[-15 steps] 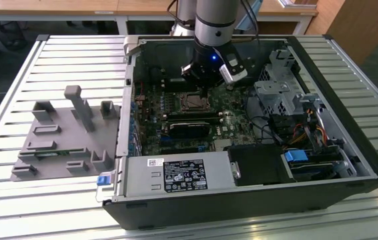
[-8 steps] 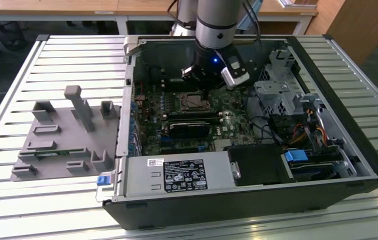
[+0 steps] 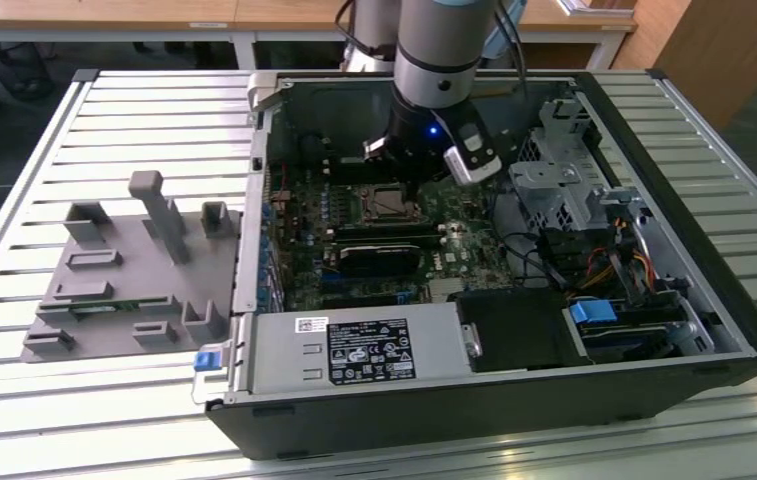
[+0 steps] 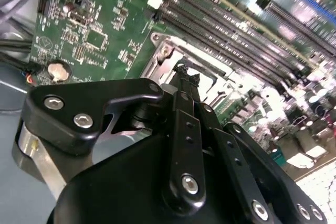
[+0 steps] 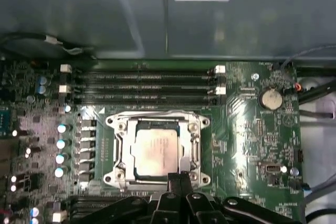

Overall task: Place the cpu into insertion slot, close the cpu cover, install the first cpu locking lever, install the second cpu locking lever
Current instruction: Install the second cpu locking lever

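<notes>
The cpu [image 5: 155,148], a pale silver square, lies flat in the insertion slot [image 5: 116,178] on the green motherboard. The cpu cover [image 5: 192,148] is a silver frame lying down around the chip, whose top shows through its window. A thin wire lever [image 5: 157,114] runs along the slot's edge nearest the memory slots. My gripper [image 5: 178,181] is shut with its black fingers [image 4: 185,85] pressed together, the tips at the rim of the slot opposite the memory slots. In the exterior view the arm stands inside the open computer case, with the gripper [image 3: 412,170] just above the slot [image 3: 381,203].
Long black memory slots [image 5: 147,85] run beside the slot, and a coin battery [image 5: 271,98] and a row of capacitors [image 5: 62,142] flank it. A drive cage [image 3: 565,190] and a power supply [image 3: 351,350] crowd the case. A grey fixture [image 3: 125,270] sits on the slatted table.
</notes>
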`<state>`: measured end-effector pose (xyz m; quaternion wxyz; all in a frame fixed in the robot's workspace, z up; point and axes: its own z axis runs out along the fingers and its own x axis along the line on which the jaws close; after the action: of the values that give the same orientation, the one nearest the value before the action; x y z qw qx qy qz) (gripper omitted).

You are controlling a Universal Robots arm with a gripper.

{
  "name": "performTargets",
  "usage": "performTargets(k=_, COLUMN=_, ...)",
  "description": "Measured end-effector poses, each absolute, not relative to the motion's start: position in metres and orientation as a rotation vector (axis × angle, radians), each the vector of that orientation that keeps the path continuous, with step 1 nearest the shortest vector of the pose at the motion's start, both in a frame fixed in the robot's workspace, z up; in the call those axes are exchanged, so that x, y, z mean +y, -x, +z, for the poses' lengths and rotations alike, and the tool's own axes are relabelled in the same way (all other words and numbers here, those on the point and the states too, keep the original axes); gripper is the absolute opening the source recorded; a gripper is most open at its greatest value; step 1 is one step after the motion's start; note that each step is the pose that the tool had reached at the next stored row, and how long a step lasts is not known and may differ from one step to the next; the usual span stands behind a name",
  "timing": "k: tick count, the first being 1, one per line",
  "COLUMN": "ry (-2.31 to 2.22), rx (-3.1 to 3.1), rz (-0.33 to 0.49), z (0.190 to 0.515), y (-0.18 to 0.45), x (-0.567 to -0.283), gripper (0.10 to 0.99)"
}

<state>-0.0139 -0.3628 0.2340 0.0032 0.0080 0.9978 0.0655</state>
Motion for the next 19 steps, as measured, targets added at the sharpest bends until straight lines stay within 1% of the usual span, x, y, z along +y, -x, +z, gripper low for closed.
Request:
performTargets(k=8, ry=-0.025, rx=3.128, rz=0.206, z=0.234, y=0.015, x=-0.377, gripper=0.106)
performTargets(k=19, ry=-0.025, rx=3.128, rz=0.206, z=0.233, y=0.038, x=-0.38, gripper=0.106)
